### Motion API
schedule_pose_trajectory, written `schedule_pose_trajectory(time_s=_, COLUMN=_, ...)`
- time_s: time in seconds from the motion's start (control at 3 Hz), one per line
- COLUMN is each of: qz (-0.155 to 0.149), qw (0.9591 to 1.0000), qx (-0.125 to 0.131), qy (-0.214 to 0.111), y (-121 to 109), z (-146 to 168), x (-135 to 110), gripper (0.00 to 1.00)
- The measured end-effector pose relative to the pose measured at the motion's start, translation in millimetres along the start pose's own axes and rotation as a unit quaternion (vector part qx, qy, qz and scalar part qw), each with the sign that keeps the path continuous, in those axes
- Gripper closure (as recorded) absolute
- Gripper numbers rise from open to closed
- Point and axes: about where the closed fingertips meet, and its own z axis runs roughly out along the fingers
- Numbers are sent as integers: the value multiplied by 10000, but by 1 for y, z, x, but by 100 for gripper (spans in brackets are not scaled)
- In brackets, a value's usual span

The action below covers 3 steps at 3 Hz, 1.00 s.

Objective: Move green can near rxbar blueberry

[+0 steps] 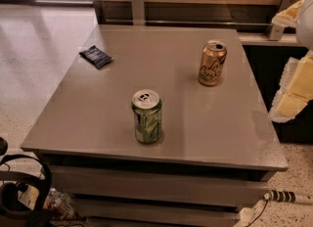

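Note:
The green can (146, 117) stands upright near the front middle of the grey table (98, 118); it has green and white sides and a silver pull-tab top. The rxbar blueberry (96, 56), a small dark navy wrapper, lies flat near the table's far left edge, well apart from the can. My gripper (295, 90) shows as white and yellow parts at the right edge of the view, off the table's right side and away from both things. It holds nothing that I can see.
A gold can with script lettering (212, 63) stands upright at the far right of the table. A wooden wall with metal brackets (137, 6) runs behind it. Black cables and headphones (19, 196) lie on the floor at the front left.

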Motion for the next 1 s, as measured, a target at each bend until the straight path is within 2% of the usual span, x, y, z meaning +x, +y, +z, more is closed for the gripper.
schedule_pose_trajectory(time_s=0.33, qz=19, qw=9997, qx=-37, qy=-240, y=6, z=3, x=-5, gripper=0)
schedule_pose_trajectory(time_s=0.67, qz=62, qw=9940, qx=-163, qy=-1082, y=23, z=35, x=-12, gripper=0)
schedule_pose_trajectory(time_s=1.0, qz=66, qw=9816, qx=-356, qy=-1875, y=36, z=70, x=-19, gripper=0)
